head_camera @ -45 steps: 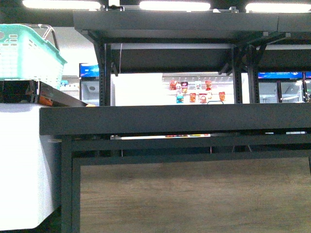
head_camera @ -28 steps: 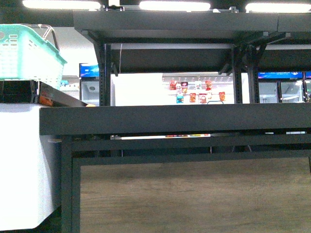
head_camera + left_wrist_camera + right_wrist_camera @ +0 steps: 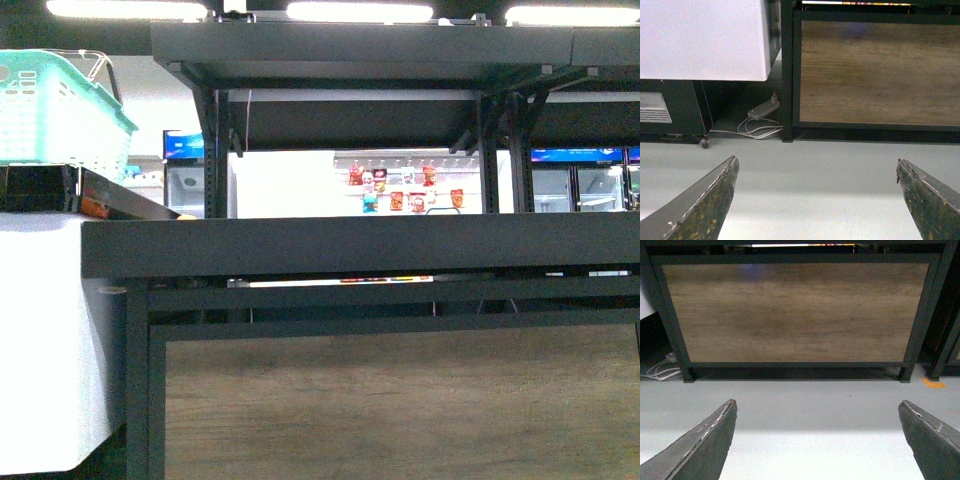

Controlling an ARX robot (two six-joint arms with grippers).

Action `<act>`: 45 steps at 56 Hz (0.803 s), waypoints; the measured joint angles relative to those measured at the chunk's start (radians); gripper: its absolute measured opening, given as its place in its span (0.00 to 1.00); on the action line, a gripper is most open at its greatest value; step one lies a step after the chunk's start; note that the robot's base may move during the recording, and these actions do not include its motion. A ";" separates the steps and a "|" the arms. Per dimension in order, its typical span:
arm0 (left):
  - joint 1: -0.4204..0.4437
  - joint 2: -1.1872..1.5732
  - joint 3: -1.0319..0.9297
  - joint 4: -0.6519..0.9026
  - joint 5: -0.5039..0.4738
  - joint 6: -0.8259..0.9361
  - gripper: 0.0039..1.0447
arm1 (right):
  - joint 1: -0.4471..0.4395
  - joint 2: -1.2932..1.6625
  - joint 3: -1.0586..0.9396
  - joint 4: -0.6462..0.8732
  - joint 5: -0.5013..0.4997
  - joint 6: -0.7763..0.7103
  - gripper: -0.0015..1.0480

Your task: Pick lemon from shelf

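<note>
The black shelf point(image 3: 360, 245) fills the front view at deck height, with its front lip straight ahead and an upper deck above. The top of the deck is hidden behind the lip. No lemon shows in any view. A small orange-yellow sliver point(image 3: 186, 215) peeks over the deck's left end; I cannot tell what it is. My left gripper point(image 3: 816, 167) is open and empty, low over the grey floor, facing the shelf's wooden lower panel point(image 3: 880, 72). My right gripper point(image 3: 817, 407) is open and empty, facing the same panel point(image 3: 795, 310). Neither arm shows in the front view.
A white cabinet point(image 3: 45, 340) stands left of the shelf with a teal basket point(image 3: 60, 110) above it. A power strip and white cables point(image 3: 760, 120) lie on the floor by the shelf's left leg. An orange floor mark point(image 3: 933, 384) lies at the right.
</note>
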 joint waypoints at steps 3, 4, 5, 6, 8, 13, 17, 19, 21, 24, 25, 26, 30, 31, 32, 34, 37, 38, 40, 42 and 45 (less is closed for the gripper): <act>0.000 0.000 0.000 0.000 0.000 0.000 0.93 | 0.000 0.000 0.000 0.000 0.000 0.000 0.93; 0.000 0.000 0.000 0.000 0.000 0.000 0.93 | 0.000 0.000 0.000 0.000 0.000 0.000 0.93; 0.000 0.000 0.000 0.000 0.000 0.000 0.93 | 0.000 0.000 0.000 0.000 0.000 0.000 0.93; 0.000 0.000 0.000 0.000 0.000 0.000 0.93 | 0.000 0.000 0.000 0.000 0.000 0.000 0.93; 0.000 0.000 0.000 0.000 0.000 0.000 0.93 | 0.000 0.000 0.000 0.000 0.000 0.000 0.93; 0.000 0.000 0.000 0.000 0.000 0.000 0.93 | 0.000 0.000 0.000 0.000 0.000 0.000 0.93; 0.000 0.000 0.000 0.000 0.000 0.000 0.93 | 0.000 0.000 0.000 0.000 0.000 0.000 0.93; 0.000 0.000 0.000 0.000 0.000 0.000 0.93 | 0.000 0.000 0.000 0.000 0.000 0.000 0.93; 0.000 0.000 0.000 0.000 0.000 0.000 0.93 | 0.000 0.000 0.000 0.000 0.000 0.000 0.93; 0.000 0.000 0.000 0.000 0.000 0.000 0.93 | 0.000 0.000 0.000 0.000 0.000 0.000 0.93; 0.000 0.000 0.000 0.000 0.000 0.000 0.93 | 0.000 0.000 0.000 0.000 0.000 0.000 0.93; 0.000 0.000 0.000 0.000 0.000 0.000 0.93 | 0.000 0.000 0.000 0.000 0.000 0.000 0.93; 0.000 0.000 0.000 0.000 0.001 0.000 0.93 | 0.000 0.000 0.000 0.000 0.000 0.000 0.93; 0.000 0.000 0.000 0.000 0.001 0.000 0.93 | 0.000 0.000 0.000 0.000 0.000 0.000 0.93; 0.000 0.000 0.000 0.000 0.001 0.000 0.93 | 0.000 0.000 0.000 0.000 0.000 0.000 0.93; 0.000 0.000 0.000 0.000 0.001 0.000 0.93 | 0.000 0.000 0.000 0.000 0.000 0.000 0.93; 0.000 0.000 0.000 0.000 0.000 0.000 0.93 | 0.000 0.000 0.000 0.000 0.000 0.000 0.93; 0.000 0.000 0.000 0.000 0.000 0.000 0.93 | 0.000 0.000 0.000 0.000 0.000 0.000 0.93; 0.000 0.000 0.000 0.000 0.000 0.000 0.93 | 0.000 0.000 0.000 0.000 0.000 0.000 0.93; 0.000 0.000 0.000 0.000 0.001 0.000 0.93 | 0.000 0.000 0.000 0.000 0.000 0.000 0.93; 0.000 0.000 0.000 0.000 0.002 0.000 0.93 | 0.000 0.000 0.000 0.000 0.002 0.000 0.93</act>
